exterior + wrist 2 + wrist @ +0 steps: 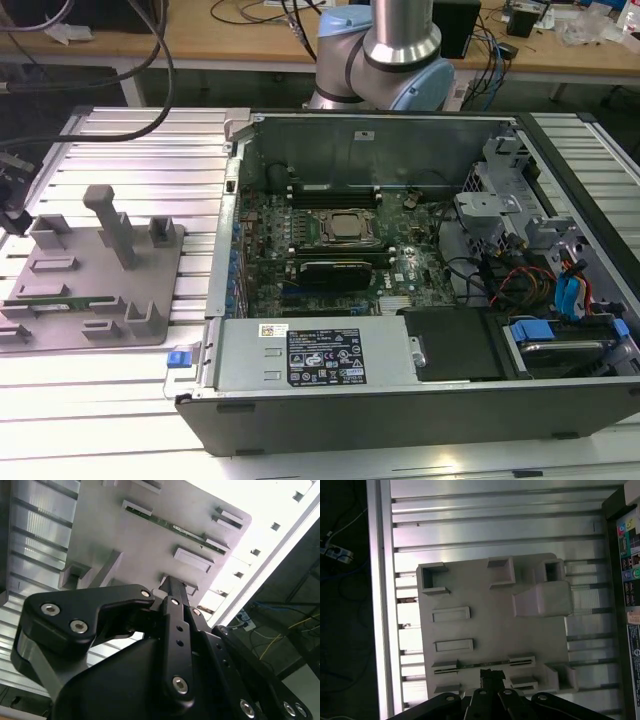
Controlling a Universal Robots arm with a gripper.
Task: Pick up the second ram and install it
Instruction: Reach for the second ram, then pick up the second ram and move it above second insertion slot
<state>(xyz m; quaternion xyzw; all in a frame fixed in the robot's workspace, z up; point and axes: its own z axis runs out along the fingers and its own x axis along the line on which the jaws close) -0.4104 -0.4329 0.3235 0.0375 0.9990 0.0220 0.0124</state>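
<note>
Surface: ribbed aluminium table (110,400), brightly lit (glare washes out much of it).
Room: wooden workbench (200,40) behind the table, strewn with cables (150,70); the robot arm (400,45) rises at the back.
Fixture: grey fixture plate (110,280) with raised blocks, flat on the table at the exterior view's left.
Case: open computer case (400,410) just beside the plate, motherboard (340,250) exposed.
Task item: second ram (50,298), a thin green stick seated lengthwise between slotted blocks on the plate.
Claw: gripper (492,674) above the plate, tips drawn together, nothing between them, clear of the ram.
Hidden: ram's middle covered by the tips in the first wrist view; its chips and label too small to make out; case cut off at the exterior view's right.
</note>
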